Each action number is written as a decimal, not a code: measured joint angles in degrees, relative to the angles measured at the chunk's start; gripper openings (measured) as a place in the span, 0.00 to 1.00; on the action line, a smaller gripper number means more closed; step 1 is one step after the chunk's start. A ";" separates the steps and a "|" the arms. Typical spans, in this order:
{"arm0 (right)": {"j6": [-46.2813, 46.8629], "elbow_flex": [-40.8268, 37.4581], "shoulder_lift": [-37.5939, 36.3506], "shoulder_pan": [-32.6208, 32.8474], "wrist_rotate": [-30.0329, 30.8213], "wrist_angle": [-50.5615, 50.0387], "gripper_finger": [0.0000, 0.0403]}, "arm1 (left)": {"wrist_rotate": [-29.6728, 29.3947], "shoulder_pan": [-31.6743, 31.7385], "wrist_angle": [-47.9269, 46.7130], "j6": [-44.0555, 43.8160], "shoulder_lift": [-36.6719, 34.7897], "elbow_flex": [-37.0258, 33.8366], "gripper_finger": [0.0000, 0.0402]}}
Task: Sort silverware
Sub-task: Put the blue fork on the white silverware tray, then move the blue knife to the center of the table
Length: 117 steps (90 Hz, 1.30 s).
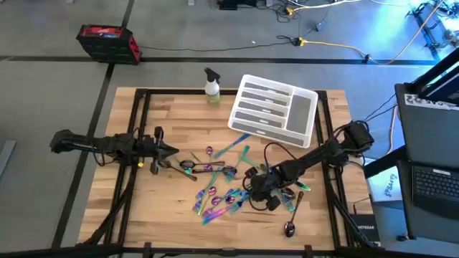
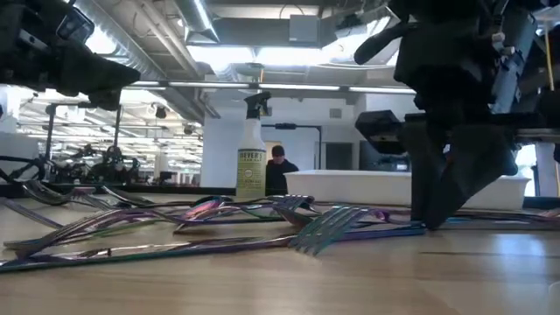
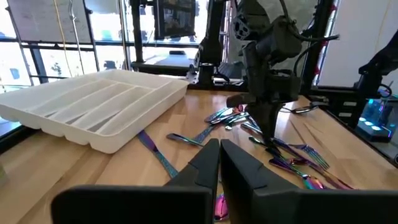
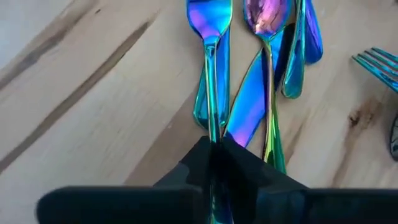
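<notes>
The right gripper (image 4: 214,149) is lowered to the table surface in the middle of the silverware (image 1: 222,188), at about 5 o'clock from the table centre. Its fingers are pressed together on the slim handle of a fork (image 4: 209,37); the fork's flat iridescent head points away from the wrist and lies on the wood. Just beside that fork lie a spoon (image 4: 267,25) and a blue knife (image 4: 247,106).

The left gripper (image 1: 166,150) hovers at about 9 o'clock, at the edge of the scattered pieces. Its fingers are closed against each other and hold nothing.

The silverware is spread loosely over the front half of the table (image 1: 129,193); one darker spoon (image 1: 290,227) lies apart at about 5 o'clock. The white tray (image 1: 274,109) sits at 1 o'clock.

The spray bottle (image 2: 251,159) at 12 o'clock carries a label reading "MEYER'S"; the smaller print is unreadable.
</notes>
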 joint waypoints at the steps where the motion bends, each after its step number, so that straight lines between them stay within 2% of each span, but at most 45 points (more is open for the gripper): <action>1: 0.15 0.00 0.00 0.00 0.01 0.04 0.05 | 0.00 0.00 0.00 0.01 0.00 0.01 0.00; 20: 2.21 0.00 0.02 0.00 -0.16 -0.06 0.05 | 0.00 -0.02 0.00 -0.01 0.00 0.01 0.00; 44: 11.66 -0.01 -0.26 -0.01 -5.25 -0.33 0.05 | 0.00 0.00 0.00 -0.01 0.00 0.01 0.00; 68: 21.36 -0.02 -0.28 -0.02 -7.54 -0.29 0.06 | 0.00 0.00 0.00 0.00 0.00 0.01 0.00; 79: 23.14 -0.04 -0.28 -0.04 -7.54 0.83 0.14 | 0.00 -0.02 0.02 0.01 0.01 0.00 0.00; 102: 23.30 0.95 -1.32 -0.04 -7.48 0.72 0.39 | 0.00 -0.02 0.02 -0.01 0.00 -0.01 0.00; 117: 15.81 3.82 -4.80 -0.88 -4.17 0.00 0.44 | 0.03 -0.02 0.00 -0.01 0.02 0.01 0.00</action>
